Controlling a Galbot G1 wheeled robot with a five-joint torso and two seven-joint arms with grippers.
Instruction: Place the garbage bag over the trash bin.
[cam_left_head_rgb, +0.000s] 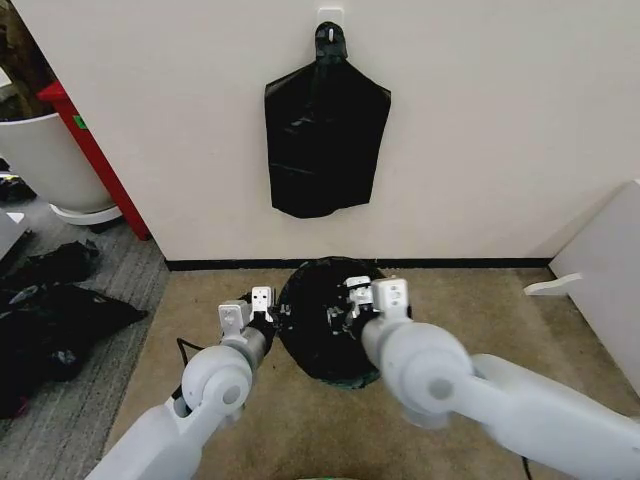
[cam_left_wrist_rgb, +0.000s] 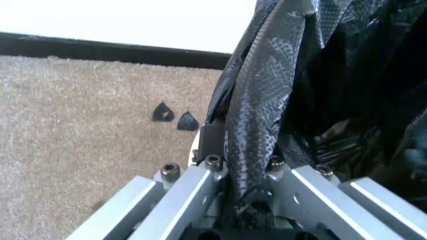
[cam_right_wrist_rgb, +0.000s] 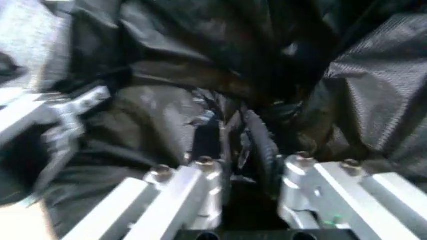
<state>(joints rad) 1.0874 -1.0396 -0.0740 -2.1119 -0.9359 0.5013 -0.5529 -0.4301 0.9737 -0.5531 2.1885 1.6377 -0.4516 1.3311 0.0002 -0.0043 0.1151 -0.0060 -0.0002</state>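
In the head view, the garbage bag (cam_left_head_rgb: 322, 318) sits low in the middle of the frame on the tan carpet (cam_left_head_rgb: 200, 300), spread round and black over the trash bin, which it hides. The left gripper (cam_left_head_rgb: 258, 312) grips its left edge and the right gripper (cam_left_head_rgb: 352, 300) its middle. A sheaf of black bags (cam_left_head_rgb: 324, 140) hangs on the wall above.

In the left wrist view, the left gripper (cam_left_wrist_rgb: 248, 197) is clenched on a fold of the bag (cam_left_wrist_rgb: 267, 100).

In the right wrist view, the right gripper (cam_right_wrist_rgb: 245, 170) pinches crumpled bag plastic (cam_right_wrist_rgb: 167, 60).

Garbage bag (cam_left_head_rgb: 325, 320) spread over trash bin, left end effector (cam_left_head_rgb: 262, 318) at its edge and right end effector (cam_left_head_rgb: 350, 305) over its middle.
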